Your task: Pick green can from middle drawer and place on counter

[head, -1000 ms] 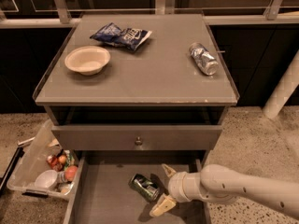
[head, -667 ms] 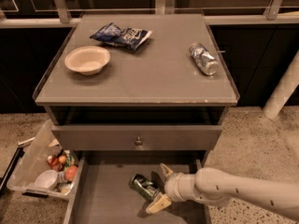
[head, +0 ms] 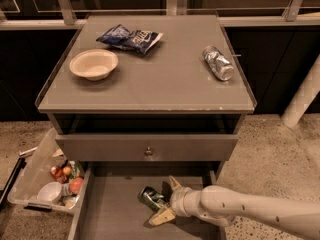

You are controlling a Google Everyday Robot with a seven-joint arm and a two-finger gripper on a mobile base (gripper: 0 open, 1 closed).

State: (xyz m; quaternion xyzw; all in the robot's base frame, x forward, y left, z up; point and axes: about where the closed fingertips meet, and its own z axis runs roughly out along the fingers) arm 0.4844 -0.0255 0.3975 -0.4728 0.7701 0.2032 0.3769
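Observation:
The green can lies on its side on the grey floor of the open middle drawer, near the middle. My gripper reaches in from the right on a pale arm. Its fingers are open, one finger behind the can and the other below and in front of it. The can's right end sits at the mouth of the fingers. The counter is the grey cabinet top above.
On the counter are a beige bowl, a blue chip bag and a crinkled silver-blue can. A shut drawer front with a knob overhangs the open drawer. A clear bin of items stands at the left.
My gripper has moved a little to the left, closer onto the green can. The can has not moved.

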